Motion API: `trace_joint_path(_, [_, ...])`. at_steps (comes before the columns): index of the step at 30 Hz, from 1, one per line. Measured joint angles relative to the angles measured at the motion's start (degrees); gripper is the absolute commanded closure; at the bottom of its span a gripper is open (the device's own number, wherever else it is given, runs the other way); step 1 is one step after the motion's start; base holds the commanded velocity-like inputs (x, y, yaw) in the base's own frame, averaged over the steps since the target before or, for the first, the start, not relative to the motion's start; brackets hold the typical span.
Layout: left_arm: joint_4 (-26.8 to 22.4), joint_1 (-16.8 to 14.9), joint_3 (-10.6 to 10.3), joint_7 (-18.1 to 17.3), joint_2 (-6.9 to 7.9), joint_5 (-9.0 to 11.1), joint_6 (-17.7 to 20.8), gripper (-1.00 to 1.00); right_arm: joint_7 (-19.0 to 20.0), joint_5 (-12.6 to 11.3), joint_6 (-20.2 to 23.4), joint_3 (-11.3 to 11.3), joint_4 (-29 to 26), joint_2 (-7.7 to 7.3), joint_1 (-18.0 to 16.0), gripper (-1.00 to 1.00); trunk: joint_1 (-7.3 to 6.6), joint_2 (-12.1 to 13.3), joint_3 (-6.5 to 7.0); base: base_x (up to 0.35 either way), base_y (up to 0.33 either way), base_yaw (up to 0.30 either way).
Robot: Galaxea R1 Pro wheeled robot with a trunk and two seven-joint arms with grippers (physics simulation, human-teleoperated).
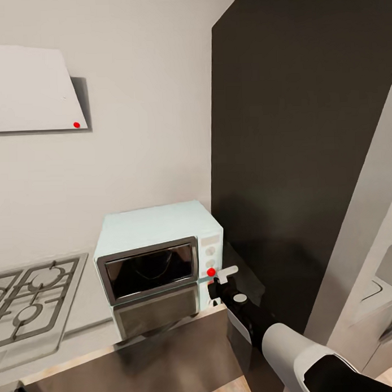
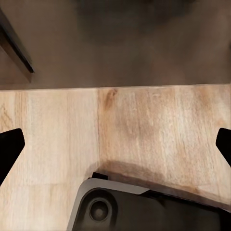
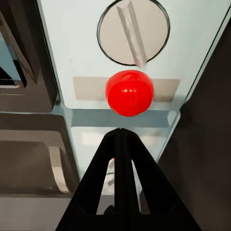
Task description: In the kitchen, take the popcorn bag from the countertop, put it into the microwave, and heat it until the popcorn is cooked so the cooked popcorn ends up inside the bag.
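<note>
Right end effector (image 3: 120, 132) closed near red dot (image 3: 129, 93); microwave (image 1: 158, 259) contents seemingly indiscernible.

Shut mint microwave (image 1: 158, 251) on countertop (image 1: 87, 313)

shiny grey countertop (image 1: 167, 355), mint-blue microwave (image 1: 158, 254) standing on it, gas hob (image 1: 30, 303) inset beside

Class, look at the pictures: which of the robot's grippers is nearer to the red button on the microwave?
Right. The right gripper, fingers together, points at the red button on the microwave, just short of it. The left gripper hangs open over wood floor.
</note>
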Motion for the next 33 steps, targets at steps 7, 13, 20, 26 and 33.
trace_joint_path(7, [0.00, -0.09, 0.00, 0.01, 0.00, 0.00, 0.00, -1.00, 0.00, 0.01, -0.05, -0.01, 0.00, 0.00, 0.33, 1.00, -0.03, 0.00, 0.00, 0.136, 0.000, 0.000])
trace_joint_path(13, [0.00, -0.09, 0.00, 0.00, 0.00, 0.00, 0.00, -1.00, 0.00, -0.02, -1.27, 0.00, 0.01, 0.00, 0.80, 1.00, 0.00, 0.00, 0.00, 0.047, 0.000, 0.000])
trace_joint_path(20, [0.00, -0.10, 0.00, 0.01, 0.00, 0.00, 0.00, -1.00, 0.00, 0.05, -1.41, 0.02, 0.04, 0.00, 1.24, 1.00, -0.01, -0.01, 0.00, 0.030, 0.000, 0.000])
trace_joint_path(26, [0.00, -0.12, 0.00, 0.00, 0.00, 0.00, 0.00, -1.00, 0.00, 0.06, -1.45, 0.03, 0.09, 0.00, 1.35, 1.00, 0.00, 0.00, 0.00, 0.033, 0.000, 0.000])
trace_joint_path(33, [0.00, -0.11, 0.00, 0.00, 0.00, -0.08, 0.00, -1.00, 0.00, 0.07, -1.49, 0.03, 0.07, 0.00, 1.88, 1.00, 0.00, 0.00, 0.00, 0.001, 0.000, 0.000])
